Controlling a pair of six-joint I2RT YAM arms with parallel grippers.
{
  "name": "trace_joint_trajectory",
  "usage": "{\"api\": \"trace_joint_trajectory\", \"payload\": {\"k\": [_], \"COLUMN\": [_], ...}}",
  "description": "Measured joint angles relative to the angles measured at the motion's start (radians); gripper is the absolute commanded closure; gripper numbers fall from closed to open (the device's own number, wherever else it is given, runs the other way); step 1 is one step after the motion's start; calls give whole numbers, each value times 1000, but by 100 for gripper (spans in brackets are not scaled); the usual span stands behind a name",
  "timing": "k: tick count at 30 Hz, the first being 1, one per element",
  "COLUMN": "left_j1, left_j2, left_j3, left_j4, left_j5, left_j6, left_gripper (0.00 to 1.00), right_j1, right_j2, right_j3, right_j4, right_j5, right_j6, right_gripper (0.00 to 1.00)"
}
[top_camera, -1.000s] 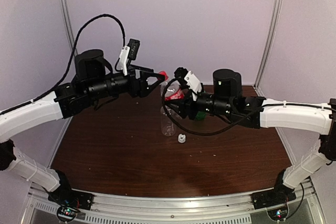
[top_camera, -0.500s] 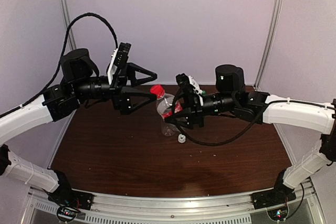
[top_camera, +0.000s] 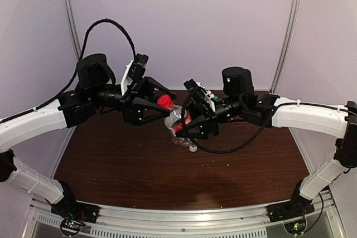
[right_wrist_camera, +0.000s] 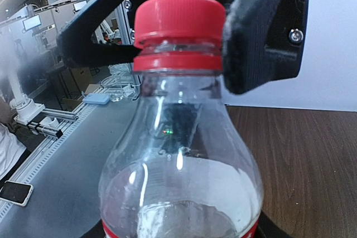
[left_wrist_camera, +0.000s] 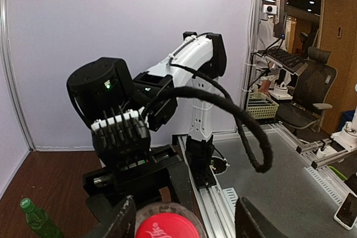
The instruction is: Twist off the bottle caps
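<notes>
The clear bottle with the red label (top_camera: 177,120) is held off the table and tilted left, its red cap (top_camera: 164,102) screwed on. My right gripper (top_camera: 181,126) is shut on its body; the bottle fills the right wrist view (right_wrist_camera: 178,176), cap (right_wrist_camera: 178,20) on top. My left gripper (top_camera: 170,106) is open, its fingers (right_wrist_camera: 262,32) straddling the cap, which sits near one finger in the left wrist view (left_wrist_camera: 167,228). A small white cap (top_camera: 193,148) lies on the table. The green bottle (left_wrist_camera: 39,221) stands capped behind. The unlabelled bottle (top_camera: 179,140) is mostly hidden.
The dark wooden table (top_camera: 122,165) is walled in white at the back and sides, with metal corner posts (top_camera: 289,32). A black cable (top_camera: 223,147) hangs below the right arm. An aluminium rail (top_camera: 184,215) runs along the near edge.
The right gripper has tilted the red-label bottle left and lower. The left gripper drew back, then came in again, and its open fingers now straddle the red cap.
</notes>
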Motion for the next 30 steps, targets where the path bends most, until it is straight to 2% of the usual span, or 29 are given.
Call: {"api": "trace_joint_trajectory", "payload": {"k": [7,16,20,23,30], "left_j1": [0,6,7,11,-18], "left_j2": [6,13,12,9,11], "left_j3": [0,0,0,7,48], "left_j4": [23,44,44,24,-50], "left_j5": [13,-8,-56,-158,-525], "left_j6": [-9,-26,-43,-74,-205], "left_gripper": [58,73,80,88,89], "right_j1": [-2,-5,-12,-16,1], "right_j2": [0,0,-3,-16,-42], "right_j3": [0,0,0,0,-18], "right_j4": [1,-4,-5,-9,35], "right_j5": [-30,-33,19,115,468], "right_j6": [4,12,14,9,3], "right_gripper": [46,50,50,51,52]}}
